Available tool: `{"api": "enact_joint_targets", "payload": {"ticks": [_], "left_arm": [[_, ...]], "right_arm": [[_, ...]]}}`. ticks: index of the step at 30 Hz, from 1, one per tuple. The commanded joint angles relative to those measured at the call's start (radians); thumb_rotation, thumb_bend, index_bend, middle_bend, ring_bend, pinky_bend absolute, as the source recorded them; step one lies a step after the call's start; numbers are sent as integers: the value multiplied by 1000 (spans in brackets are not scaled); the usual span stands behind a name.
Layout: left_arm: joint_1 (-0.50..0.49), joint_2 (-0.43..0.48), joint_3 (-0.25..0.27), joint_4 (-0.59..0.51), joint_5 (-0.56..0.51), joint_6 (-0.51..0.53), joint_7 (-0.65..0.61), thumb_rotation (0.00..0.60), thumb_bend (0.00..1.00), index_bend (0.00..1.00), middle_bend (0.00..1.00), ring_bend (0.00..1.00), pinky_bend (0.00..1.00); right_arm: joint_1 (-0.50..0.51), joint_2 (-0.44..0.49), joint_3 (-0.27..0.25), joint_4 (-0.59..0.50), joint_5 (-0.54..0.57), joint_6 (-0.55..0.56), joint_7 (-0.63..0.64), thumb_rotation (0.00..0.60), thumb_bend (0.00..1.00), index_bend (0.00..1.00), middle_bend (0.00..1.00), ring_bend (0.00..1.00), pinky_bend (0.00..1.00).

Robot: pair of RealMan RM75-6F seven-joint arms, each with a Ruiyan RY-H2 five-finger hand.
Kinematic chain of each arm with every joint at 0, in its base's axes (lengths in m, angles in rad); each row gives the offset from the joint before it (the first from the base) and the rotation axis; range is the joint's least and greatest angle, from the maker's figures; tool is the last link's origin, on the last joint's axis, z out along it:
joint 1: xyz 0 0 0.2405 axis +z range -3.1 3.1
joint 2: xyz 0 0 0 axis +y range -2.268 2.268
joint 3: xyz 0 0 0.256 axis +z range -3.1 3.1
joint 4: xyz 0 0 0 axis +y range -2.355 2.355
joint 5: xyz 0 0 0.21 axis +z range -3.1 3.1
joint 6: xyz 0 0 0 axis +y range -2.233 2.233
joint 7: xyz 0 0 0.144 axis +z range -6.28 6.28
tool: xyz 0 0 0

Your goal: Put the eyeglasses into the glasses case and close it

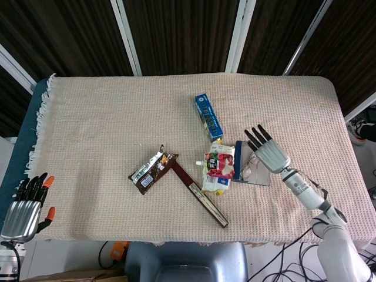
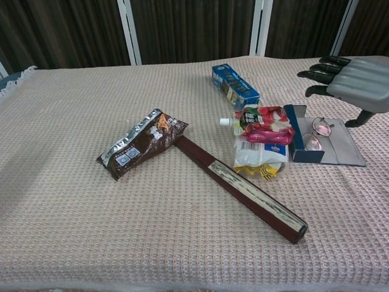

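The counter [image 1: 106, 117], under its woven beige cloth, carried everything. Well off to the right hand's [image 1: 271, 154] left lay a long dark-red bar [image 1: 200, 195] with a brown snack packet [image 1: 152, 169] at its far end. The glasses case [image 2: 328, 146] lay open just below that hand, which hovered above it grasping nothing, fingers spread. A white pouch [image 2: 260, 143] touched the case's blue edge, a blue box [image 1: 208, 116] beyond. The eyeglasses [image 2: 315, 134] rested in the case. The left hand [image 1: 23, 208] hung released off the counter's edge.

Eyeglasses [image 2: 317, 134] lying inside open blue glasses case [image 2: 325, 145].
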Motion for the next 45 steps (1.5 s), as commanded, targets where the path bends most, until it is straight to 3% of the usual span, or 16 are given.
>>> {"api": "enact_joint_targets", "payload": {"ticks": [1,25,36,45], "left_arm": [[-1,0,0,0,0,-2,1,600,414,0,0,0,0],[-4,0,5,0,3,-4,2,600,414,0,0,0,0],[-5,4,3,-2,-3,-6,-3,600,413,0,0,0,0],[-4,5,7,0,5,-5,-8,600,414,0,0,0,0]], "right_arm": [[-2,-20,13,9,17,-20,16,600,189,323,59,0,0],[36,-108,32,44,55,-78,-62,600,186,301,48,0,0],[87,-164,79,43,104,-119,-123,600,185,300,46,0,0],[106,-186,86,31,111,-92,-142,600,185,298,46,0,0]]}}
